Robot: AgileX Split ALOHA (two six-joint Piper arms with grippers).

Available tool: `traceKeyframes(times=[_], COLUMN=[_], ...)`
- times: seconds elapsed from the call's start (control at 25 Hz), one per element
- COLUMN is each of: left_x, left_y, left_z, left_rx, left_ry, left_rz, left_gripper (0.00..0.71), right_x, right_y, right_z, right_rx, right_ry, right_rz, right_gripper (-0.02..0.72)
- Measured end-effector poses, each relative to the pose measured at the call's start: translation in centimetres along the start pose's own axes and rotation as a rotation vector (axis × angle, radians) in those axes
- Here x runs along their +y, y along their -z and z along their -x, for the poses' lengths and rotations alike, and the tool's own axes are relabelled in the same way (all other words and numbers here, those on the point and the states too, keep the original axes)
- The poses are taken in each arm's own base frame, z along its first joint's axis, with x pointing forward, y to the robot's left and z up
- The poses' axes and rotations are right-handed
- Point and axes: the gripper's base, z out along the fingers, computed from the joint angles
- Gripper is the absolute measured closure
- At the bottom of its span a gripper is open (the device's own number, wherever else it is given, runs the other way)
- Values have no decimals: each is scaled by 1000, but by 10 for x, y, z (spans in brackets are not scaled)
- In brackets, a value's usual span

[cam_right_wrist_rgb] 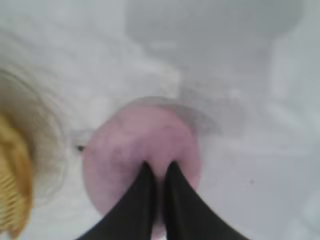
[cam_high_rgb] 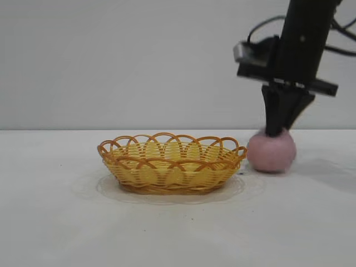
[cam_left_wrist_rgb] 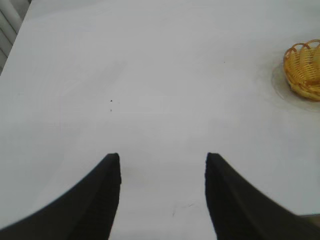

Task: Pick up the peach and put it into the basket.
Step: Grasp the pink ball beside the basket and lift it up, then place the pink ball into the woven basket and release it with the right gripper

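Both right gripper fingertips nearly closed — peach top hidden

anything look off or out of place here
One thing: the right gripper has its fingers nearly together on top of the peach, not around it. The basket sits upright and empty beside it.

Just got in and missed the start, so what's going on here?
The right arm has its end effector down on top of the peach, fingers nearly together at the fruit's top. The peach sits on the table just beside the basket, not yet lifted. The basket holds nothing. The left end effector is open and idle above bare table, away from the basket.
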Motion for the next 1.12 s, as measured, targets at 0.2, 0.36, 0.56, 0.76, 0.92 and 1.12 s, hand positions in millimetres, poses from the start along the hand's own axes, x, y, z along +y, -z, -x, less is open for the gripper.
traceKeyframes(times=[0.2,0.36,0.56,0.76,0.92,1.12], left_x=[0,0,0,0,0,0], left_y=[0,0,0,0,0,0], left_z=[0,0,0,0,0,0], left_rx=[-2,-2,-2,-2,-2,-2], left_ry=[0,0,0,0,0,0], left_rz=[0,0,0,0,0,0], left_gripper=[374,374,374,374,374,374], right_x=[42,80,115,120,116,116], right_y=[54,53,19,-25,-40,-40], right_z=[3,2,2,1,1,2], right_rx=[-168,-160,-90,3,27,26], right_ry=[104,200,278,278,272,269], right_rz=[90,134,163,173,161,161], right_gripper=[703,703,703,703,703,549])
